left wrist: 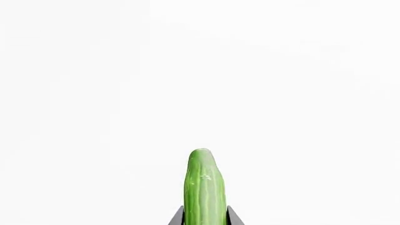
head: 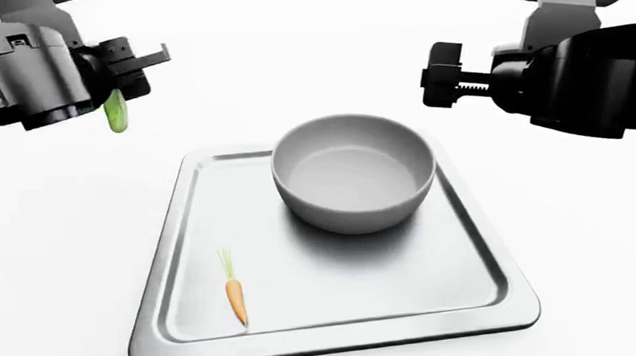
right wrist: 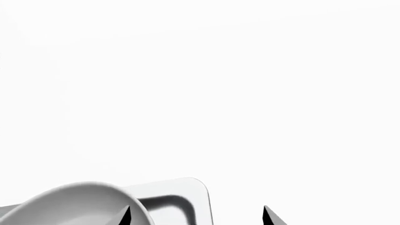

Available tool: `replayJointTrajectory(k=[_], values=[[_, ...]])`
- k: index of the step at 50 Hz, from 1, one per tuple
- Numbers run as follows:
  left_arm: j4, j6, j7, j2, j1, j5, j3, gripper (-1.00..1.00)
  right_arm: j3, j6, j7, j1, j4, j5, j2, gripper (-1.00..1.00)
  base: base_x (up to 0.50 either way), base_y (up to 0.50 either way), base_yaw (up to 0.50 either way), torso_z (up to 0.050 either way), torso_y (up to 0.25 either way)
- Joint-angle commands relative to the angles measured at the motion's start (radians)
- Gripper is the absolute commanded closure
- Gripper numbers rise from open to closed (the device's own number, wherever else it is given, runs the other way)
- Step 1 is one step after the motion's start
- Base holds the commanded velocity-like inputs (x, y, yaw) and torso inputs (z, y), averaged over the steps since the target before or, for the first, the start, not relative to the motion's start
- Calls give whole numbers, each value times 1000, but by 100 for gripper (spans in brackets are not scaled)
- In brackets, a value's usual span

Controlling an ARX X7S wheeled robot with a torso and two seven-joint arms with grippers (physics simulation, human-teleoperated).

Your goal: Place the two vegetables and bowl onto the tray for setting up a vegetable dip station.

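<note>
Looking down from our head camera, we see the tray first, the big silver-grey rectangle lying flat on the white table, its low rim running all the way round. Sitting on the tray's far half is the bowl, round, matte grey, deep-sided and upright, with nothing inside it. Our right wrist camera catches the bowl's rim and one rounded corner of the tray behind it.

Next, our arms. Our right gripper hangs off to the right, above the table and beside the bowl; in the wrist view its two dark fingertips stand spread apart with nothing between them. Our left gripper is raised beyond the tray's far left corner, clear of the table, and it is pinching the cucumber. From the head view the cucumber pokes down out of the gripper, off the tray. In the left wrist view the slim green cucumber sits snug between the two dark fingers, its rounded tip pointing away from the camera against plain white.

Smallest of all, the carrot lies flat on the tray near its front left corner, just inside the rim, its thin pale green stem pointing toward the tray's far edge, left of the bowl and well apart from it.
</note>
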Motion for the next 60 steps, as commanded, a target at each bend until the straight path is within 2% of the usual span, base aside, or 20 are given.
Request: replayJointTrajectory(k=[1,14,21,60], values=[[319,-103,-188,-35,115,-224,-55,100,10,7,8,5,-6,-4,3,-100,0,0,0,0,0],[523,-76,-377,0,226,-494,-63,100,22,9,12,3,-6,-5,11,-100,0,0,0,0,0],[557,-51,-409,22,233,-553,-48,100,25,13,11,-1,-2,-8,9,-100,0,0,0,0,0],[615,-2,-376,5,305,-530,4,100,46,25,17,-18,3,-20,8,-100,0,0,0,0,0]])
